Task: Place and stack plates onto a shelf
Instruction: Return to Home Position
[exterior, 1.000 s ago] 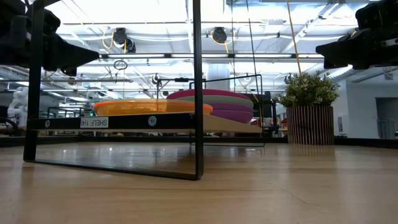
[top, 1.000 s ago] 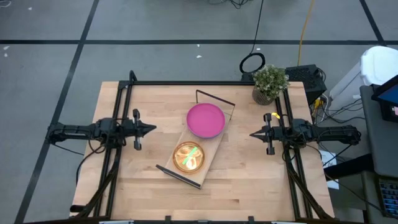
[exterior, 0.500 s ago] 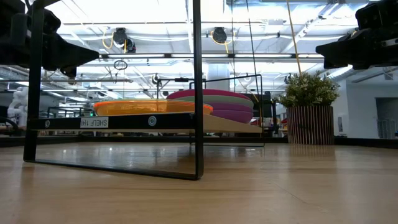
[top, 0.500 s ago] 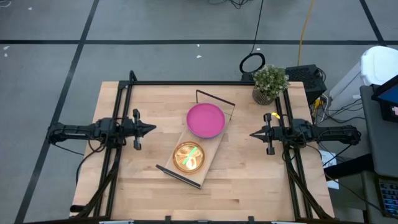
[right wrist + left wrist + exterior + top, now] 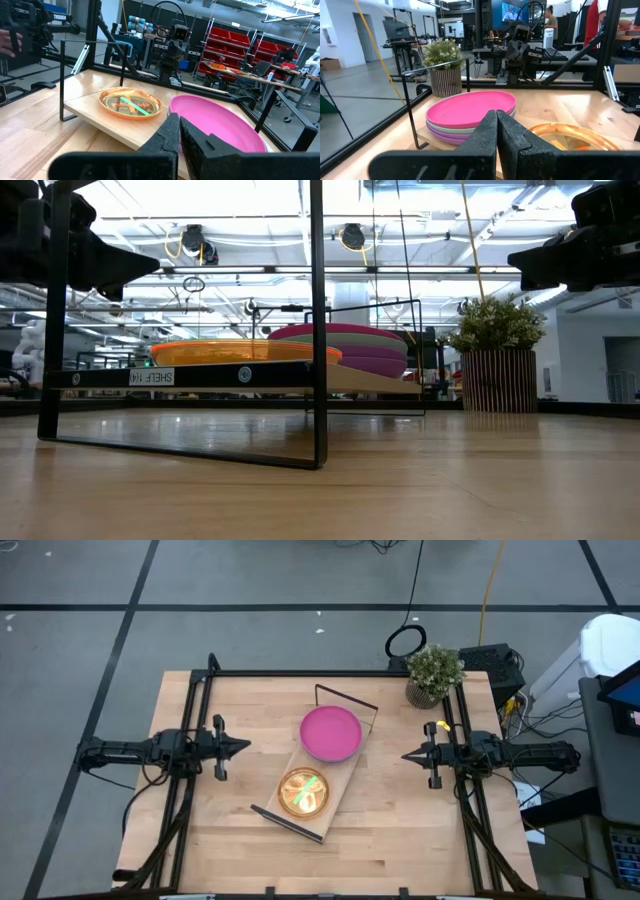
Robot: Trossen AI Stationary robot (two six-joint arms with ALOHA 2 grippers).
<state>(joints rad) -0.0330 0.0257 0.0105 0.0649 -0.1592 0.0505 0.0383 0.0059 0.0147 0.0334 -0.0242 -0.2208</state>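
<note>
High view: we see magenta plate, orange plate on the shelf; low view adds mint plate, purple plate beneath. Left gripper, right gripper pinched closed.

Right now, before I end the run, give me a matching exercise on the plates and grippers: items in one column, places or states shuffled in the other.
Items:
1. magenta plate
2. orange plate
3. left gripper
4. right gripper

Places or states:
A. shut, empty, over the table's right side, near the potted plant
B. shut, empty, over the table's left side
C. tops the stack at the shelf's end nearer the plant
D. at the shelf's end farther from the plant

Pairs: 1-C, 2-D, 3-B, 4-A
</note>
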